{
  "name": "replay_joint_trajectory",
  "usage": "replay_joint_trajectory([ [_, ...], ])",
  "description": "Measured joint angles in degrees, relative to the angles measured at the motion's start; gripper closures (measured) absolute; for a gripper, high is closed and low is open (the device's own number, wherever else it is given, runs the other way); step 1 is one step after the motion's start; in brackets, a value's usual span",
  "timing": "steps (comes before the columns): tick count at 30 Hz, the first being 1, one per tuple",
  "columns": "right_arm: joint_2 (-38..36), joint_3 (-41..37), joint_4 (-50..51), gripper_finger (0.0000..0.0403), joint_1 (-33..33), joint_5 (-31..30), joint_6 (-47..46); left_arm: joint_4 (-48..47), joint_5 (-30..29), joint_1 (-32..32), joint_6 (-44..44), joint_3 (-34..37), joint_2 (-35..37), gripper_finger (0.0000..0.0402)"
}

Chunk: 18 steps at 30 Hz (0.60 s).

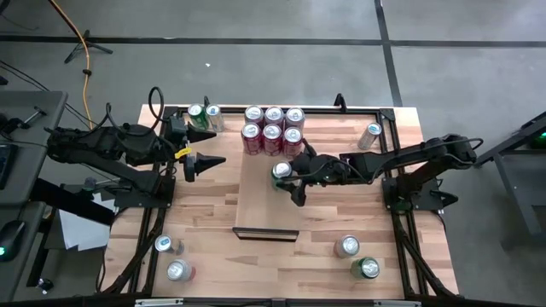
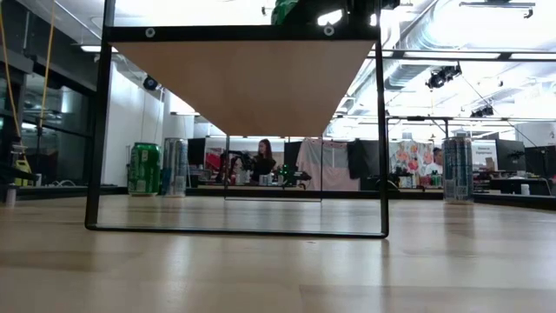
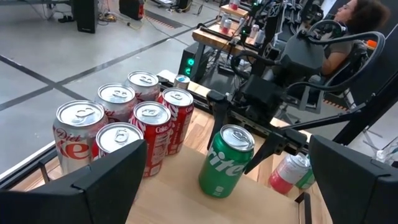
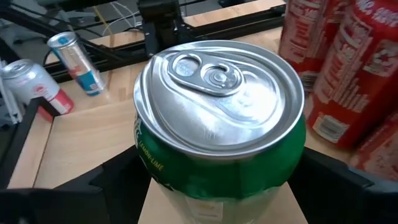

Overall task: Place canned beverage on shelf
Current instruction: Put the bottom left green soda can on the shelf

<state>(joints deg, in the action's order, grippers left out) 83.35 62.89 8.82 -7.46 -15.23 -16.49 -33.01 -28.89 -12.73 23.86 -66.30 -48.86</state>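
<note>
Green can (image 1: 281, 170) upright on shelf (image 1: 256, 200) — between right claw (image 1: 288, 182) fingers.

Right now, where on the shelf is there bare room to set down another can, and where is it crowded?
The shelf is bare from the green can to its near lip and along its left side. The far end is crowded: six cans stand there, and the right gripper straddles the green can.
</note>
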Motion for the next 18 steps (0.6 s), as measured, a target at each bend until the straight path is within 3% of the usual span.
replay_joint_trajectory([
  [18,0.0,0.0,0.0,0.0072,0.4,2.3,2.0,-0.1,0.4,0.0,-0.9,0.0,0.0,0.0023],
])
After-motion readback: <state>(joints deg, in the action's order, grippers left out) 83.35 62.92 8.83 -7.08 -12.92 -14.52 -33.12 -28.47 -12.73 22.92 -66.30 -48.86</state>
